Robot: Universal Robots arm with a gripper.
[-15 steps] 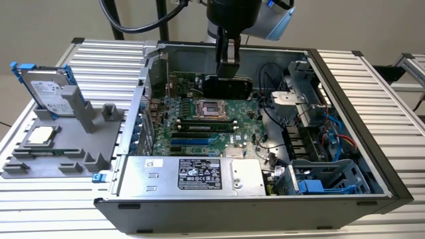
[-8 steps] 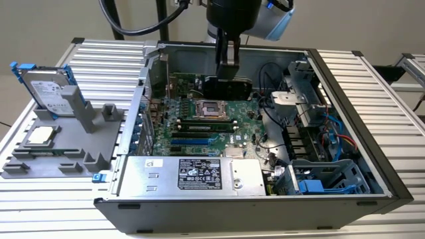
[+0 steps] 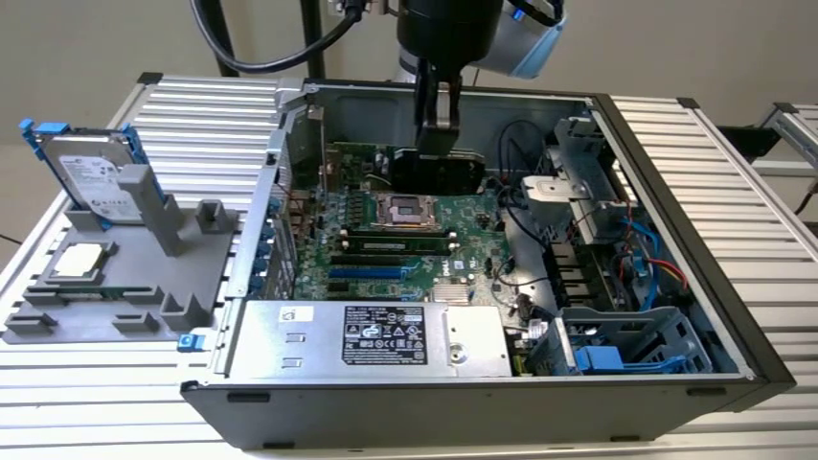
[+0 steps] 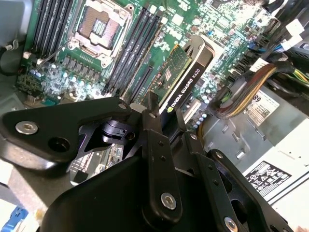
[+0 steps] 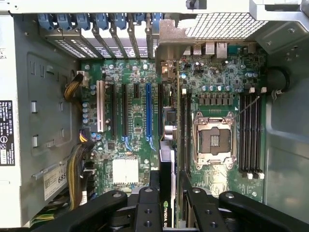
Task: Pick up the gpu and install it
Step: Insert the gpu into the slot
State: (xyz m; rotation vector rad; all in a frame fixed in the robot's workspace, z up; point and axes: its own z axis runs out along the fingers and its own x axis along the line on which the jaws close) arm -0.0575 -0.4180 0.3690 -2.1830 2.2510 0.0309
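My gripper (image 3: 436, 144) is shut on the gpu (image 3: 436, 172) and holds it on edge inside the open computer case (image 3: 715, 287), above the green motherboard (image 3: 383, 249) near the CPU socket (image 3: 412, 209). In the second wrist view the gpu (image 4: 186, 79) shows its green board on one face and a black shroud edge, clamped by the gripper (image 4: 170, 116). In the first wrist view the gpu (image 5: 166, 159) runs edge-on from the gripper (image 5: 169, 186) toward the case's rear brackets, over the strip between a black expansion slot (image 5: 160, 108) and the memory slots (image 5: 184, 125). I cannot tell whether it touches a slot.
A blue expansion slot (image 5: 148, 108) and a white one (image 5: 100, 106) lie beside the card. The power supply (image 3: 371, 335), cable bundles (image 5: 77, 164) and drive cage (image 3: 626, 350) crowd the case. On the exterior view's left, a grey fixture (image 3: 115, 297) holds a hard drive (image 3: 90, 177) and a CPU chip (image 3: 79, 259).
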